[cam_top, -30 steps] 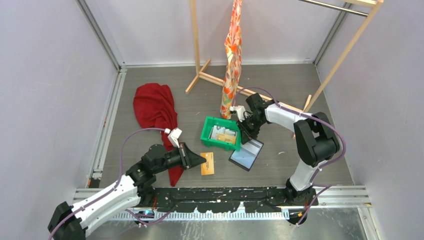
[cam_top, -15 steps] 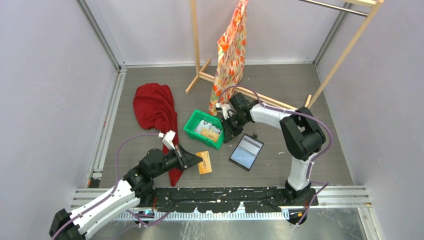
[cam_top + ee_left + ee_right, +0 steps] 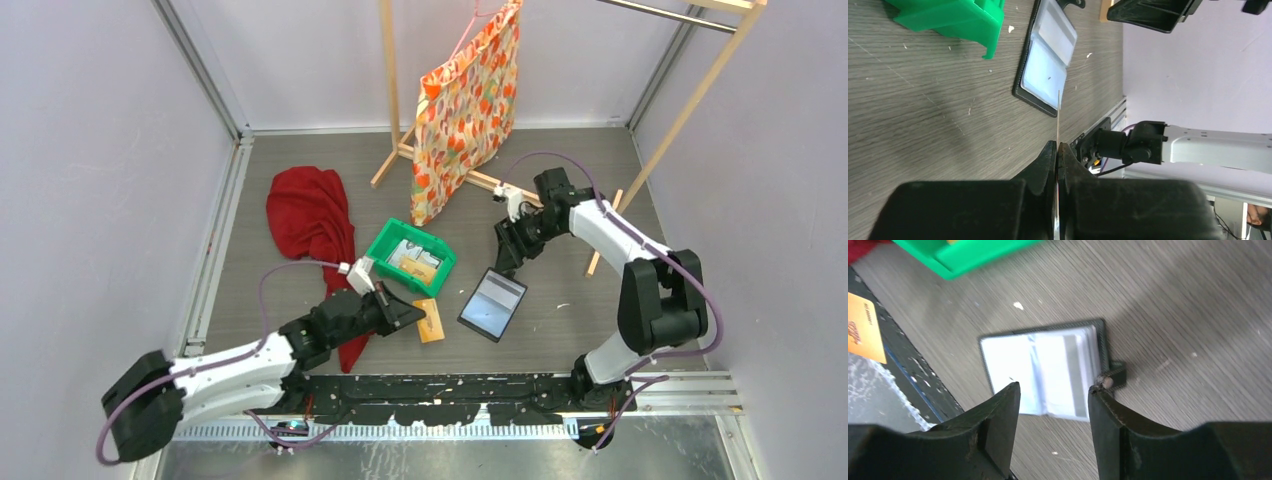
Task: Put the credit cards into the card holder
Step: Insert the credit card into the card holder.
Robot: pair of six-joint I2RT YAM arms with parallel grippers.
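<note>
Orange card [image 3: 430,321] is clamped by one edge in the left gripper [image 3: 405,313], held flat, probably to slide into the holder [image 3: 492,304] lying open just beside it. Right gripper [image 3: 508,255] hovers above, jaws apart, empty; other cards [image 3: 415,262] lie in the tray [image 3: 378,245]

Pale lilac walls [image 3: 100,150] close in a grey wood-grain worktop [image 3: 570,320] on three sides, with aluminium rails [image 3: 200,70] at the corners and along the foot. A light wooden rack [image 3: 390,90] stands at the back, and an orange leaf-patterned bag [image 3: 465,110] hangs from it. A crumpled red cloth [image 3: 305,215] lies on the left, under soft, even light.
</note>
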